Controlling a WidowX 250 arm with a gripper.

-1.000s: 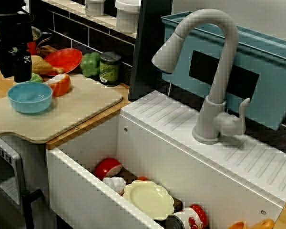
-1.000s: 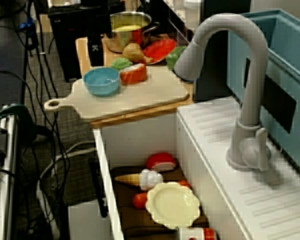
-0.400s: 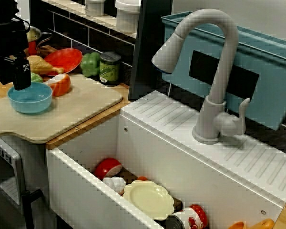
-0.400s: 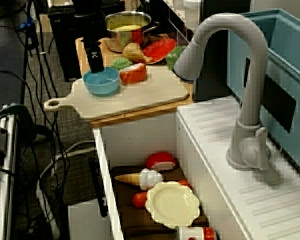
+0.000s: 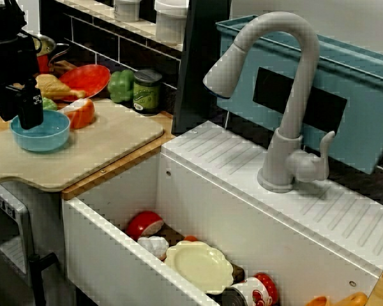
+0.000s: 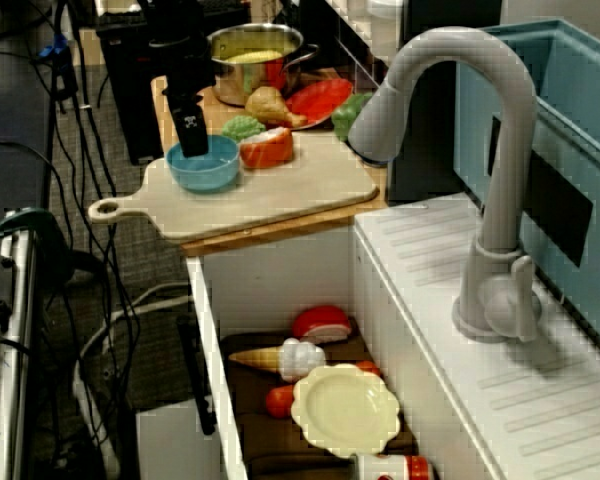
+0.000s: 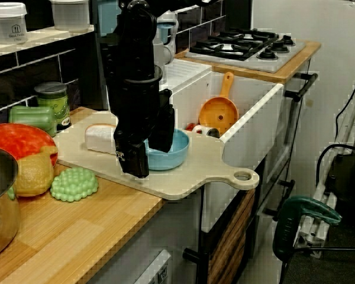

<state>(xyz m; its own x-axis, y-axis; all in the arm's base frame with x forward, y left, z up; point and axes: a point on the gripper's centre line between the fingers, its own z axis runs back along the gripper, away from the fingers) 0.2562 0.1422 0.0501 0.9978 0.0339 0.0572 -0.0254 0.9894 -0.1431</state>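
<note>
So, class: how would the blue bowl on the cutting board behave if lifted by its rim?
Blue bowl looks like thin, rigid plastic, so probably stiff and light. Gripped at one rim, it may tilt. Its smooth gloss suggests it could slip.

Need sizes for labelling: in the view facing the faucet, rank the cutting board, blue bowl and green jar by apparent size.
1. cutting board, clearly largest
2. blue bowl
3. green jar, farther back, so less sure

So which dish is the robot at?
The blue bowl: the end effector is at its rim. The red plate and yellow plate sit apart.
</note>
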